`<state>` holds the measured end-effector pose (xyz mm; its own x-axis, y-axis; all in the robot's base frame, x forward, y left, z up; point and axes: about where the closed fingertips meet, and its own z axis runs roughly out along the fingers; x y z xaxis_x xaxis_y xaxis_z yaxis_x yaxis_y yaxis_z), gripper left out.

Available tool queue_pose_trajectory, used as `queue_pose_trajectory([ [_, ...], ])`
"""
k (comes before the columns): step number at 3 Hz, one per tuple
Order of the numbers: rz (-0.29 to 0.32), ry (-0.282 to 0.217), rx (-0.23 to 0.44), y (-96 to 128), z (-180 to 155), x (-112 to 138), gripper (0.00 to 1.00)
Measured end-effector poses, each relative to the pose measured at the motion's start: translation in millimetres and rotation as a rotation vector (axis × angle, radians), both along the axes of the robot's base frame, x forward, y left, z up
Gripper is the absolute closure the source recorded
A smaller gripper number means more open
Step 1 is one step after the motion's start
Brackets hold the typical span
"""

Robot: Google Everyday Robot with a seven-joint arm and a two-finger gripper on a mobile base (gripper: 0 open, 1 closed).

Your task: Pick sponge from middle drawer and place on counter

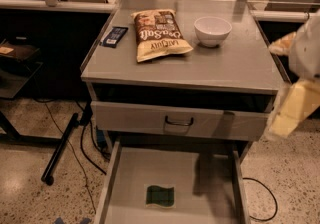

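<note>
The sponge (160, 196), dark green face up with a yellow edge, lies flat on the bottom of the pulled-out middle drawer (200, 173), near its front centre. The counter (200, 63) is the grey cabinet top above. My gripper (292, 110) is a blurred cream and white shape at the right edge of the camera view, beside the counter's right front corner and well above and to the right of the sponge. It holds nothing that I can see.
On the counter lie a chip bag (159, 34), a white bowl (212, 30) and a dark blue flat packet (114, 36). A shut drawer front with a dark bar handle (178, 121) sits above the open drawer. Cables and a black table leg (62, 148) lie on the floor at the left.
</note>
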<state>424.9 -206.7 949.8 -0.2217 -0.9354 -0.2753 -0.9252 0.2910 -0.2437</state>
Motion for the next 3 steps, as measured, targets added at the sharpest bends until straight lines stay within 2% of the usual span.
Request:
queue_pose_trajectory([
  [1, -0.002, 0.053, 0.040, 12.2, -60.2, -10.4, 0.00],
  [2, -0.005, 0.143, 0.078, 25.6, -113.7, -20.5, 0.00],
  [3, -0.004, 0.155, 0.078, 26.1, -119.9, -23.2, 0.00],
])
